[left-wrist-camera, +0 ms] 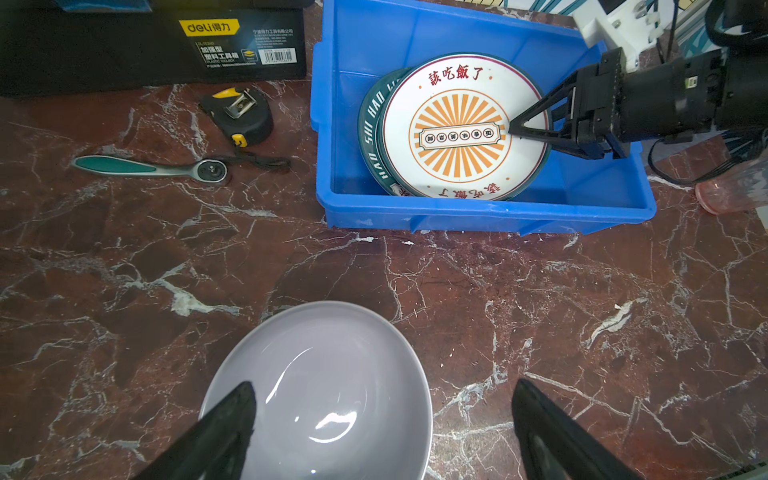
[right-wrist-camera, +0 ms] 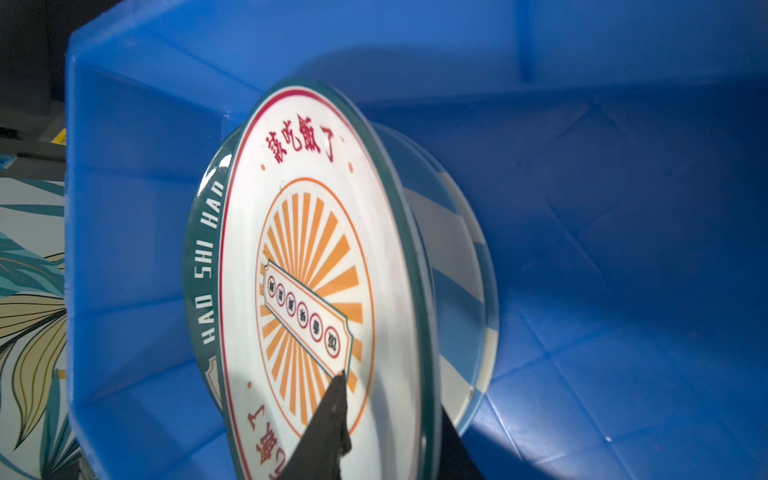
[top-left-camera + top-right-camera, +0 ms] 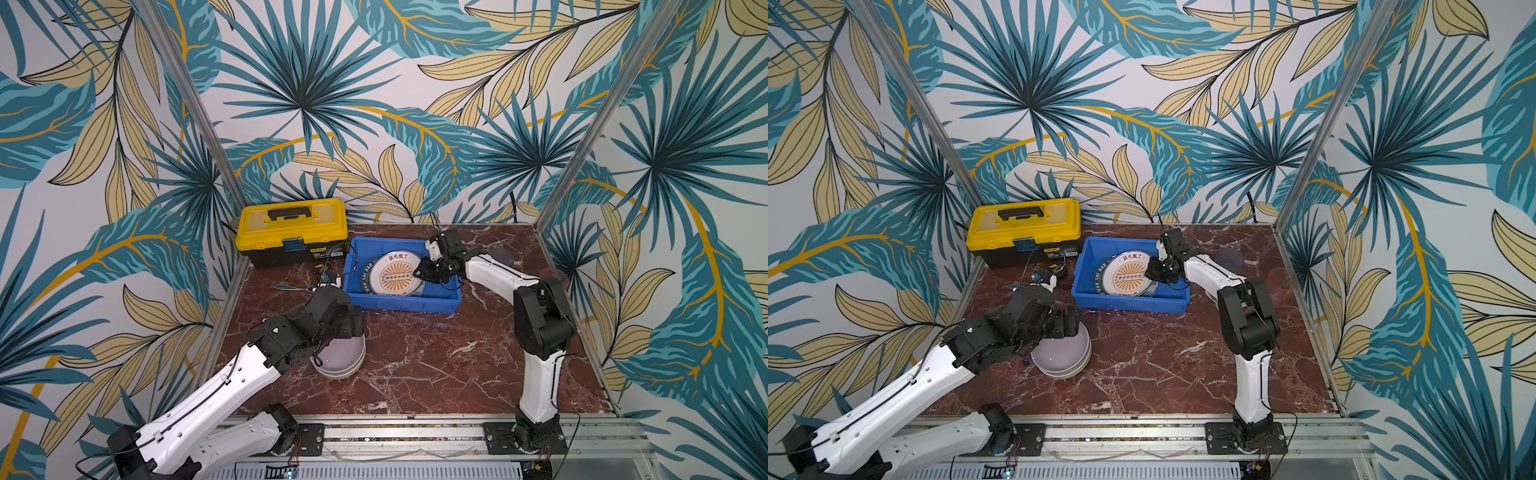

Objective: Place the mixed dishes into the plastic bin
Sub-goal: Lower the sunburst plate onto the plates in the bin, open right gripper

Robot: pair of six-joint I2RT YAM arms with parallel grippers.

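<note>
Sunburst plate [image 3: 397, 274] lies in blue bin [image 3: 403, 305], far centre. Only the right wrist view shows a striped plate [image 2: 457, 270] beneath it. The right gripper [image 2: 392, 395] straddles its rim, grip unclear. Left gripper [image 1: 384, 382], spread wide, hovers over the lavender bowl [image 1: 316, 365]. Marble table [image 3: 436, 365], leaf-print walls [image 3: 374, 104]. The bowl is half hidden in both top views.

Top views look down across the counter [image 3: 415, 365] from its front edge; wrist cams sit close, both catching the blue bin [image 1: 478, 212] [image 2: 623, 249].
</note>
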